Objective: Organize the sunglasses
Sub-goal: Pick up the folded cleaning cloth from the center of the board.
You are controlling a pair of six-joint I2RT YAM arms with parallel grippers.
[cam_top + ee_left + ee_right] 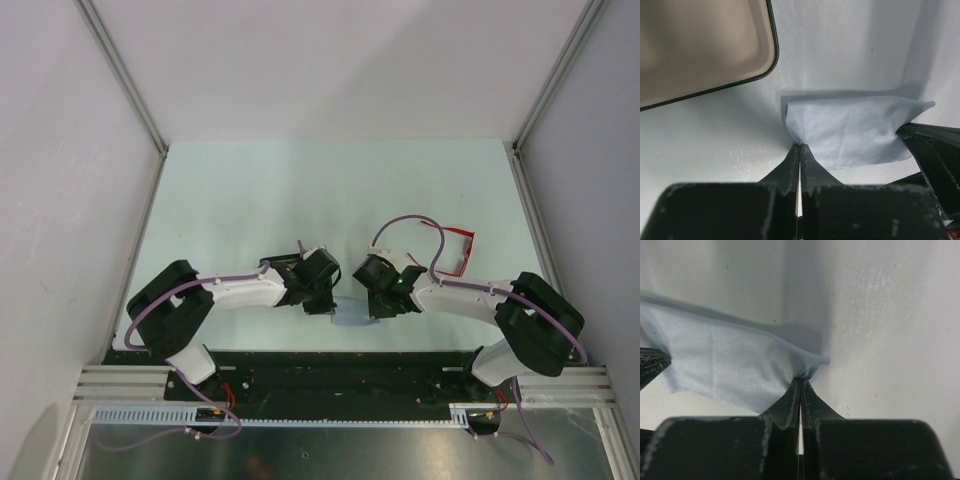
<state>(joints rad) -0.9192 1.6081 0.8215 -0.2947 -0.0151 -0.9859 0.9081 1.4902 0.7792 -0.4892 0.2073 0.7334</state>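
1. Pale green-white bench (250, 200) carries everything.
2. Open oblong case, black rim and beige lining (695, 45), lies just beyond the left tool, apart from the cloth.
3. Left tool (799, 147): fingers pinched fully together on one corner of the cloth.
4. Right tool (800, 382): also clamped tight, on another corner.
5. Grey-blue square cloth (855, 130) spans between both tools, near the bench's near edge.
6. Thin red-framed sunglasses (462, 250) lie on the bench right of centre, beyond the right arm, well apart from the cloth, untouched.
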